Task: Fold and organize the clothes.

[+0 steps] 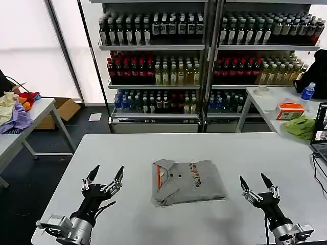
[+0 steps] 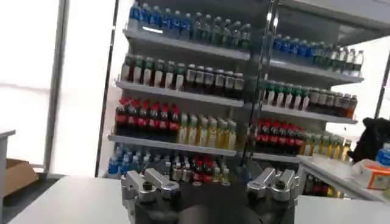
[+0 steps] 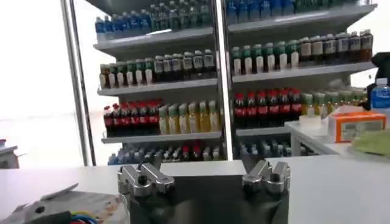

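Observation:
One of the clothes, a light grey shirt (image 1: 188, 181) with buttons, orange collar lining and a small multicoloured chest print, lies folded flat in the middle of the white table (image 1: 153, 148). Its edge also appears in the right wrist view (image 3: 61, 207). My left gripper (image 1: 108, 171) hovers over the table's near left part, open and holding nothing, well clear of the shirt. My right gripper (image 1: 253, 178) hangs over the near right part, also open and holding nothing. In the wrist views the left gripper (image 2: 210, 182) and right gripper (image 3: 204, 176) have their fingers spread wide, pointing towards the shelves.
Shelves of bottles (image 1: 158, 56) stand behind the table. A side table at the left carries lilac, yellow and red fabrics (image 1: 15, 109). Another table at the right holds a lime-green cloth (image 1: 301, 126), an orange box (image 1: 289, 111) and a blue bottle (image 1: 307, 92). A laptop (image 1: 321, 135) sits at the right edge.

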Controlling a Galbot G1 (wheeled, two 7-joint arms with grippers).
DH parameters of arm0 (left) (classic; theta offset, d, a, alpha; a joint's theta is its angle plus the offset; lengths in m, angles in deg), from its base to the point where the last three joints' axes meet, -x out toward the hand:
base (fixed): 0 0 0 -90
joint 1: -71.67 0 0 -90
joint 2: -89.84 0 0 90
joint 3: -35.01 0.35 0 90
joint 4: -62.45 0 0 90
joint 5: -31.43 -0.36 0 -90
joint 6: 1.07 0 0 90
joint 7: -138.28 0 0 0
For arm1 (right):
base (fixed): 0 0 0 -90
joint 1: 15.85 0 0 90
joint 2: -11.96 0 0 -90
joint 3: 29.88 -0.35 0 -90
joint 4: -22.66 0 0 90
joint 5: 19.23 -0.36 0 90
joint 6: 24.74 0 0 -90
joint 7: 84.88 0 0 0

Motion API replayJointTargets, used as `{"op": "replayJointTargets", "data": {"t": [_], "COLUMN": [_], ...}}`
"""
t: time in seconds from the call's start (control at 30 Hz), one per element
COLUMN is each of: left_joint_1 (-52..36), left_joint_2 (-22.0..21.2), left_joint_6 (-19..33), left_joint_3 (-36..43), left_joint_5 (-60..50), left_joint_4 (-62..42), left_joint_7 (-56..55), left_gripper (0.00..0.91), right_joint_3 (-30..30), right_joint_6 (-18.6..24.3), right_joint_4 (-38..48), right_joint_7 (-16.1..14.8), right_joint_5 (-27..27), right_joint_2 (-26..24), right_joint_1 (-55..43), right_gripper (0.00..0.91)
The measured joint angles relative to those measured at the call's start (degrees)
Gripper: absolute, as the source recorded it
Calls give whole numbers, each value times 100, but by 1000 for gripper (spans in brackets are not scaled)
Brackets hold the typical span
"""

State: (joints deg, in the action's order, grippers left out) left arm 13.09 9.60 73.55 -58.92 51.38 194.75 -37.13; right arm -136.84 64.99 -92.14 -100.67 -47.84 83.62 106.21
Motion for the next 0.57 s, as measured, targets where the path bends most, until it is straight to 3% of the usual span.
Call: {"op": "replayJointTargets", "data": {"t": [0.57], "left_joint_1": [269], "left_joint_2": [-188], "left_joint_6": [351], "left_joint_3": [35], "left_joint_5": [-360], "left_joint_4": [69], "left_joint_7": [334], "left_gripper": [907], "right_joint_3": [-45], "right_joint_6": [79], "right_joint_4": [-212], "right_joint_7": [-114], "right_joint_5": [-13], "right_joint_2": [165], "right_joint_1": [205], "right_gripper": [907]}}
